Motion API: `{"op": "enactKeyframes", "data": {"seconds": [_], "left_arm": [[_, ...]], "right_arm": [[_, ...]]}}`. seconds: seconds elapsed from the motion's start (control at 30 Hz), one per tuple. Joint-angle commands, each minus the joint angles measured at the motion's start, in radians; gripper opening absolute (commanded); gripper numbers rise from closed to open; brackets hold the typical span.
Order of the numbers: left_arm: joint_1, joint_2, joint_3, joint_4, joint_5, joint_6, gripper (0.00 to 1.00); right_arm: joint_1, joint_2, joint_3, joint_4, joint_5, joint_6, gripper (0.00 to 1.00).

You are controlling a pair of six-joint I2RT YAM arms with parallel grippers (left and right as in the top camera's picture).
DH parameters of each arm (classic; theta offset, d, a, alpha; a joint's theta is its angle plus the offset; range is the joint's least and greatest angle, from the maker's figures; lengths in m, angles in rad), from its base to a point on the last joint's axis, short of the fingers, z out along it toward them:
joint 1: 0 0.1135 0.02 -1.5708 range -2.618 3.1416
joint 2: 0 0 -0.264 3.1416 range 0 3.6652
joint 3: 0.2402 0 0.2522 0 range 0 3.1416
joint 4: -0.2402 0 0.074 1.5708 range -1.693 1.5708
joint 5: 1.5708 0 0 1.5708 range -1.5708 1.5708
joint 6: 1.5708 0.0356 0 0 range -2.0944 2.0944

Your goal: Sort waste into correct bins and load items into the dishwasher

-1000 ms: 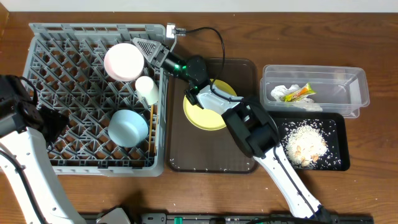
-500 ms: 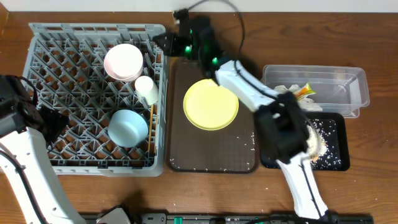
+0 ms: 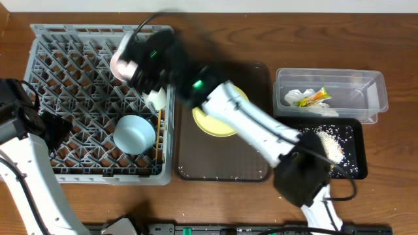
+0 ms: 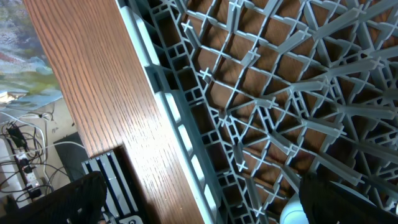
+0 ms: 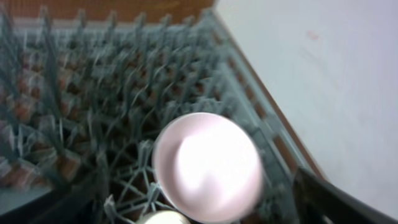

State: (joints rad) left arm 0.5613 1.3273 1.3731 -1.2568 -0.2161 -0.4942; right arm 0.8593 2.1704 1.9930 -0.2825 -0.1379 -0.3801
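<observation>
The grey dishwasher rack [image 3: 65,46] fills the left of the overhead view. In it are a pinkish-white bowl [image 3: 120,64], a small white cup [image 3: 155,99] and a light-blue bowl [image 3: 134,134]. My right gripper [image 3: 140,59], blurred, hangs open over the pinkish-white bowl [image 5: 208,168], which shows between its spread fingers. The yellow plate [image 3: 212,123] lies on the brown serving tray, half under the right arm. My left gripper [image 3: 57,128] stands open over the rack's left side [image 4: 186,143], holding nothing. A napkin [image 3: 297,96] and a wrapper [image 3: 315,98] lie in the clear tub [image 3: 366,85].
The black tray [image 3: 353,166] at the right holds whitish rice scraps [image 3: 321,149]. The brown serving tray [image 3: 222,163] sits between the rack and the bins, with crumbs along its front. The right arm crosses it diagonally. Bare wooden table [image 4: 93,81] lies left of the rack.
The right gripper swung left from above the serving tray's back edge to over the pinkish-white bowl, and its jaws opened. The arm now covers part of the plate. The left arm has not moved.
</observation>
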Motion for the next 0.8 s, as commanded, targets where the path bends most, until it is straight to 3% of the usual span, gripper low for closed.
{"op": "enactKeyframes", "data": {"seconds": [0.0,0.13,0.17,0.2,0.23,0.3,0.33,0.37,0.4,0.43,0.57,0.77], "left_arm": [[0.004,-0.003,0.005,-0.004,-0.012,-0.002,1.00],[0.004,-0.003,0.005,-0.004,-0.012,-0.002,1.00],[0.004,-0.003,0.005,-0.004,-0.012,-0.001,1.00],[0.004,-0.003,0.005,-0.004,-0.012,-0.002,1.00],[0.004,-0.003,0.005,-0.004,-0.012,-0.001,1.00],[0.004,-0.003,0.006,-0.004,-0.012,-0.002,1.00],[0.004,-0.003,0.006,-0.004,-0.012,-0.002,1.00],[0.004,-0.003,0.005,-0.004,-0.012,-0.002,1.00],[0.004,-0.003,0.005,-0.004,-0.012,-0.002,1.00],[0.004,-0.003,0.005,-0.004,-0.012,-0.002,1.00],[0.004,-0.003,0.005,-0.004,-0.012,-0.002,1.00],[0.004,-0.003,0.005,-0.004,-0.012,-0.002,1.00]], "right_arm": [[0.065,0.040,-0.009,0.011,0.096,-0.259,0.99],[0.115,0.040,-0.009,0.024,0.085,-0.243,0.99],[0.121,0.045,-0.009,0.041,0.077,-0.253,0.92],[0.123,0.051,-0.009,0.055,0.078,-0.254,0.83],[0.123,0.055,-0.009,0.071,0.086,-0.254,0.62],[0.113,0.067,-0.009,0.077,0.085,-0.252,0.31],[0.104,0.070,-0.009,0.076,0.085,-0.238,0.29],[0.089,0.079,-0.009,0.074,0.080,-0.204,0.45],[0.078,0.086,-0.009,0.077,0.074,-0.176,0.72],[0.063,0.094,-0.009,0.077,0.050,-0.145,0.79],[0.014,0.129,-0.009,0.062,-0.097,-0.099,0.72],[-0.013,0.160,-0.009,0.066,-0.151,-0.082,0.71]]}}
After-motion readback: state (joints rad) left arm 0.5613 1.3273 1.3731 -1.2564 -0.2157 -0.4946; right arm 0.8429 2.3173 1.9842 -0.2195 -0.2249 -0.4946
